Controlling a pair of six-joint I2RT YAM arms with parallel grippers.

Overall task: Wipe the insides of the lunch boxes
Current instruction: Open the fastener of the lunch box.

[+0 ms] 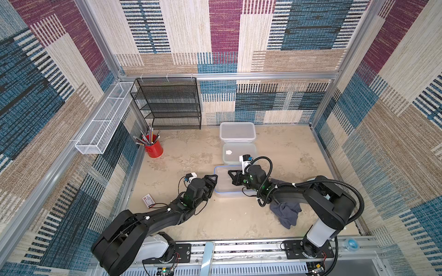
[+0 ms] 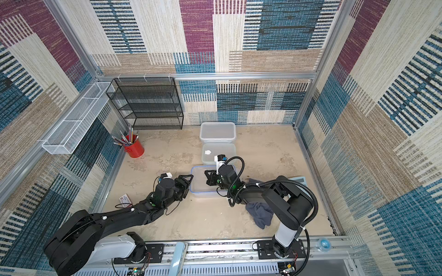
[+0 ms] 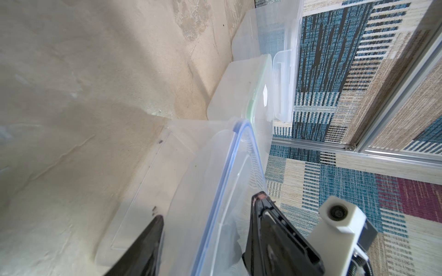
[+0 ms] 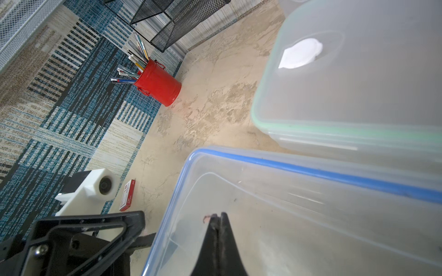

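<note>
The clear, shallow rectangular plastic lunch box with a blue rim (image 1: 223,184) sits open between the two grippers. The left gripper (image 3: 208,207) straddles the wall on its own side, jaws apart and clear of the plastic. The right gripper (image 4: 217,216) hangs over the inside, fingers pressed together on nothing. Just beyond it sits a frosted green-rimmed lunch box (image 1: 241,148) showing a white scrap (image 1: 229,152), then a deep frosted tub (image 1: 237,132). A crumpled grey cloth (image 1: 285,213) lies behind the right gripper, under its arm.

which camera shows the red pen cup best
The right wrist view: the red pen cup is large and sharp, with pens sticking out. In both top views the red pen cup is small. The left wrist view does not show it.
</note>
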